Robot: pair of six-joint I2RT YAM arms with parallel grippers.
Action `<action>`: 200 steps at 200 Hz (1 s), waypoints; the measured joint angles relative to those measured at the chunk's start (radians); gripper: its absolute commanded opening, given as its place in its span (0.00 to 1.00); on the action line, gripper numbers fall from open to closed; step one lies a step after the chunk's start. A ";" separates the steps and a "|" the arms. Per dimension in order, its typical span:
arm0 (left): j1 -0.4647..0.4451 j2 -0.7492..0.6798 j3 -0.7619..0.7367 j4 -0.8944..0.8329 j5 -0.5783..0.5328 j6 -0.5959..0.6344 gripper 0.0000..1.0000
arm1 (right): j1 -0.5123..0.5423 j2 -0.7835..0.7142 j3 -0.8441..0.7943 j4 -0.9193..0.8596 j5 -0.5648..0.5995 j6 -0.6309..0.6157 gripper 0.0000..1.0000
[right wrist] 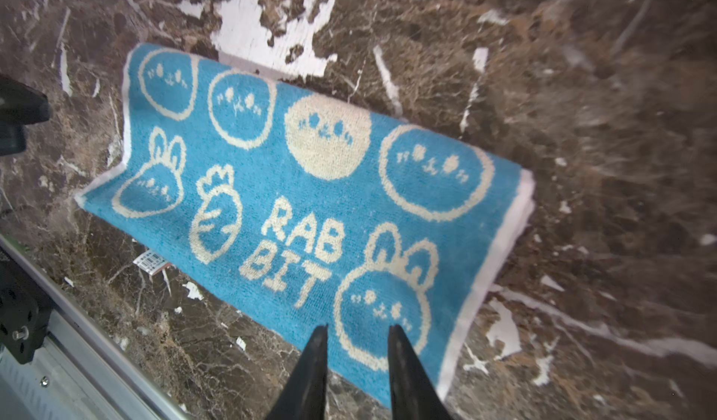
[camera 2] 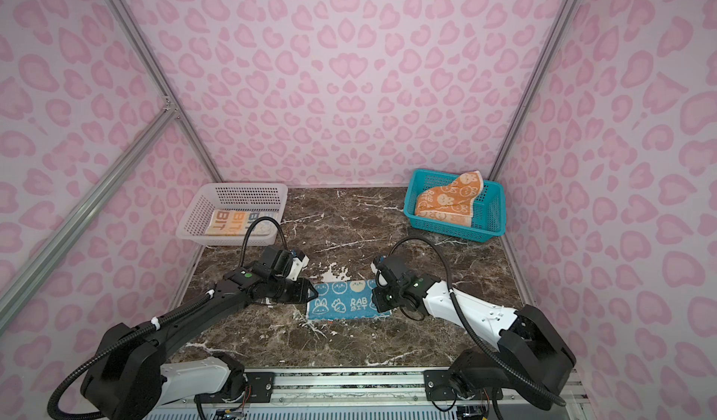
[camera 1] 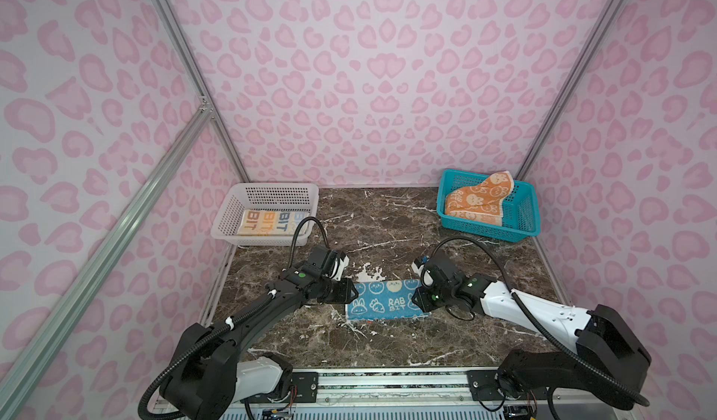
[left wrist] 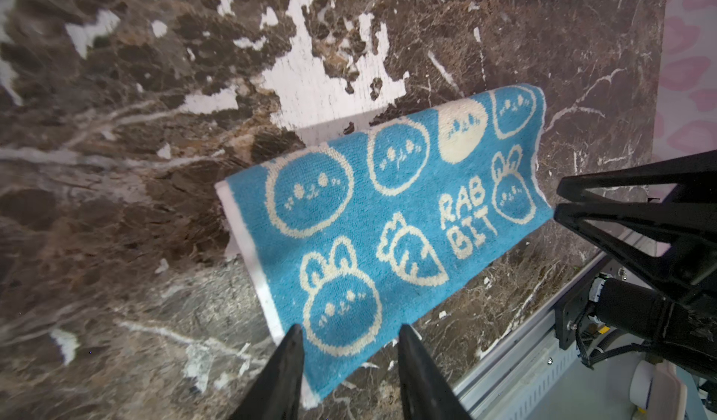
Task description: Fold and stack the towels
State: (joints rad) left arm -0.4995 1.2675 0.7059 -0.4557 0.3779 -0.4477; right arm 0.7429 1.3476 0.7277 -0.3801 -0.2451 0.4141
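The blue towel (camera 1: 382, 297) (camera 2: 345, 301) lies folded into a long strip at the middle of the marble table, rabbit print up (left wrist: 388, 224) (right wrist: 310, 204). My left gripper (camera 1: 351, 292) (left wrist: 351, 330) hovers open over the strip's left end, holding nothing. At the right end my right gripper (camera 1: 416, 297) (right wrist: 359, 327) also stands open and empty. The cream towel (camera 1: 271, 222) (camera 2: 242, 222) lies folded flat in the white basket (camera 1: 279, 186). Crumpled in the teal basket (camera 1: 520, 216), the orange towel (camera 1: 481, 198) (camera 2: 450, 200) has one corner over the rim.
The white basket sits at the back left and the teal basket (camera 2: 487, 216) at the back right. A metal rail (camera 1: 388, 379) runs along the table's front edge. Pink patterned walls close in three sides. A barcode tag (right wrist: 151, 261) sticks out from under the blue towel.
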 measured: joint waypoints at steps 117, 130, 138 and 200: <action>-0.004 0.128 -0.066 0.053 0.002 -0.041 0.24 | 0.059 0.114 0.062 -0.036 -0.011 -0.022 0.40; -0.003 0.093 -0.046 0.043 -0.013 -0.040 0.30 | 0.068 0.096 0.086 -0.042 0.006 -0.057 0.47; -0.003 0.068 -0.030 0.040 -0.023 -0.040 0.35 | 0.079 0.087 0.103 -0.050 0.022 -0.084 0.52; 0.010 -0.127 0.043 0.024 -0.211 -0.078 0.68 | 0.254 0.105 0.227 -0.083 0.167 -0.356 0.86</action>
State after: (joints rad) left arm -0.4892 1.1400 0.7494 -0.4320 0.1673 -0.5255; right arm 0.9966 1.4525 0.9546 -0.4629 -0.0780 0.0582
